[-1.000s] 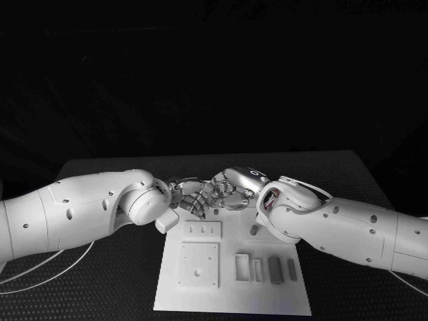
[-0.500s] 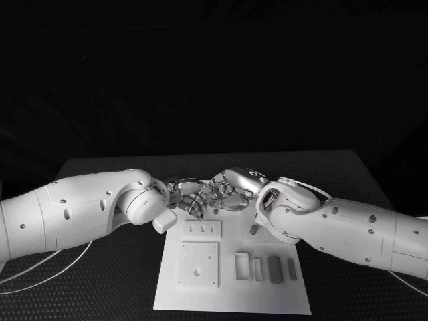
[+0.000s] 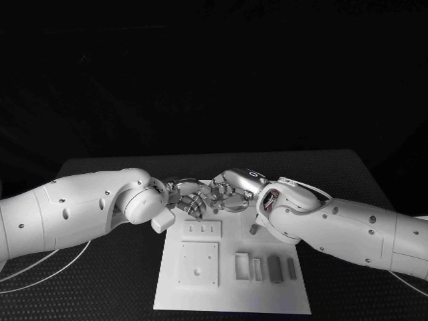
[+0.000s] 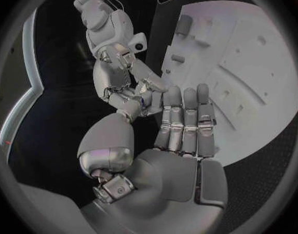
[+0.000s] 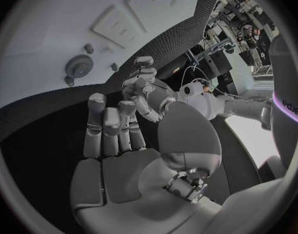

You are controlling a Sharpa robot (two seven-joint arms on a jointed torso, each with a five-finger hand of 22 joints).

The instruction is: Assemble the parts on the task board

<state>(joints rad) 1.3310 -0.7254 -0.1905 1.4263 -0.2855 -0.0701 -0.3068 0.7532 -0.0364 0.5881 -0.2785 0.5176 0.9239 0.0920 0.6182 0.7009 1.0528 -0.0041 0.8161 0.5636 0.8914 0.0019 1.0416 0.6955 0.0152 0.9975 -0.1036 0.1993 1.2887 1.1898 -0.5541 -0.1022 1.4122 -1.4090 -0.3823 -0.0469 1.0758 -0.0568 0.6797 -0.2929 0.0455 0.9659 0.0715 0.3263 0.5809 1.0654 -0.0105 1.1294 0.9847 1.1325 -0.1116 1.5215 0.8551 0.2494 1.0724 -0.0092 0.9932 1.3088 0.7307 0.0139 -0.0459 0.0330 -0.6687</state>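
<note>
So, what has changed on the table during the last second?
Almost nothing. Both silver hands, left and right, still meet fingertip to fingertip over the far end of the white task board; nothing was visibly taken or released. The small grey parts stayed where they were.

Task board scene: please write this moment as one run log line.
left robot hand: fingers meet right robot hand, hold unclear | right robot hand: same | task board: grey parts lying in recesses | place: over board's far edge

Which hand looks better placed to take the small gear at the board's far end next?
Probably the right hand: the right wrist view shows the gear just beyond its fingers, though they probably hold a small part already. The left hand hovers nearer the slotted block.
</note>
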